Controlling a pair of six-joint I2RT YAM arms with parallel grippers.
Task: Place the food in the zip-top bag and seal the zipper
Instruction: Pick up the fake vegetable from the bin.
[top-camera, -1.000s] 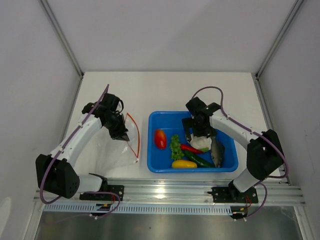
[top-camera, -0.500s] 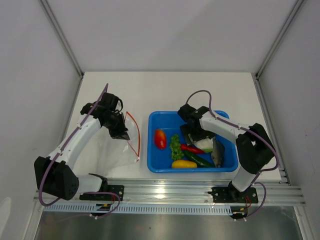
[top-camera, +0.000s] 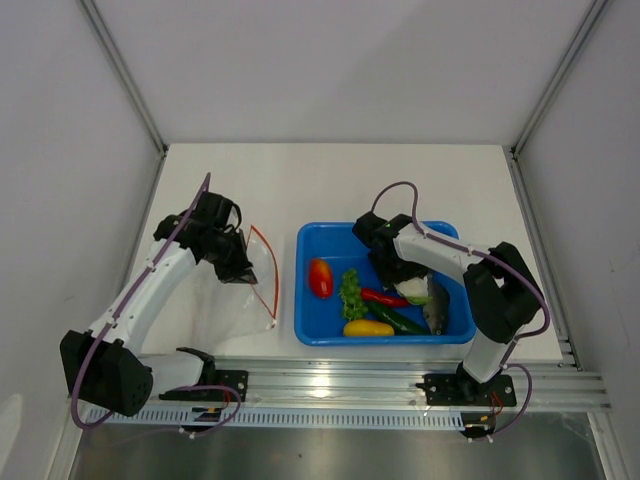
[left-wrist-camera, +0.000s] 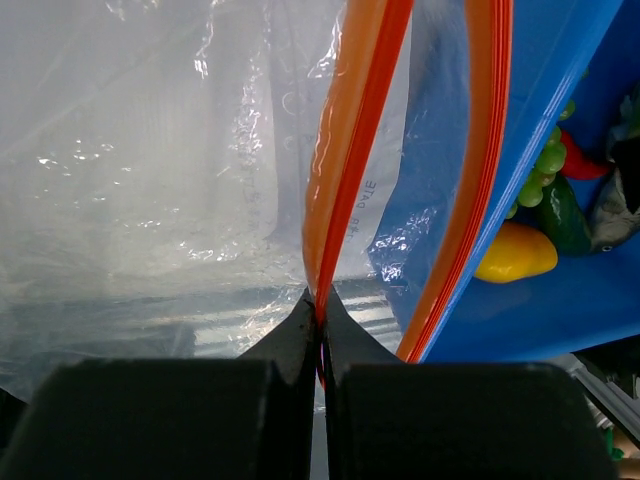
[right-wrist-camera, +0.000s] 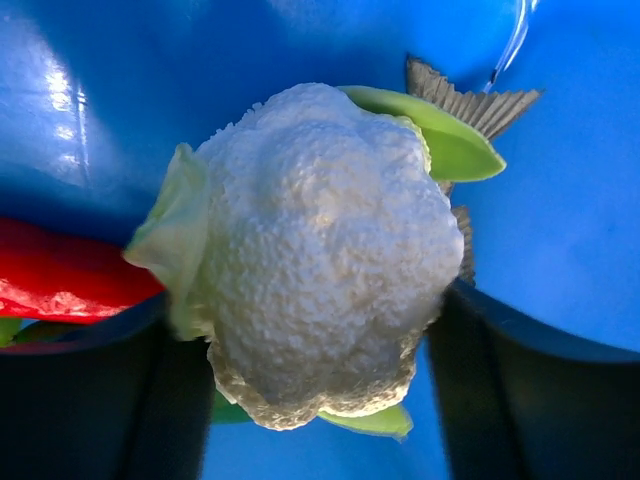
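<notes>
The clear zip-top bag (top-camera: 215, 300) lies left of the blue tray (top-camera: 380, 229), its mouth open towards the tray. My left gripper (top-camera: 240, 271) is shut on the near orange-red zipper strip (left-wrist-camera: 345, 170); the other strip (left-wrist-camera: 470, 190) arcs apart from it. The tray holds the tomato (top-camera: 320, 277), green grapes, chili (top-camera: 380, 297), squash (top-camera: 367, 327), cucumber (top-camera: 400, 321) and fish (top-camera: 432, 310). My right gripper (top-camera: 398, 274) is down in the tray, open, with its fingers either side of the white cauliflower (right-wrist-camera: 320, 250), which rests on the tray floor.
The squash (left-wrist-camera: 515, 255), cucumber (left-wrist-camera: 560, 215) and chili (left-wrist-camera: 580, 160) show past the bag mouth in the left wrist view. The chili (right-wrist-camera: 60, 280) and fish tail (right-wrist-camera: 470, 100) flank the cauliflower. White walls close in the table on three sides.
My right gripper has moved left and down within the tray and now straddles the cauliflower. My left gripper has barely moved, still holding the zipper strip.
</notes>
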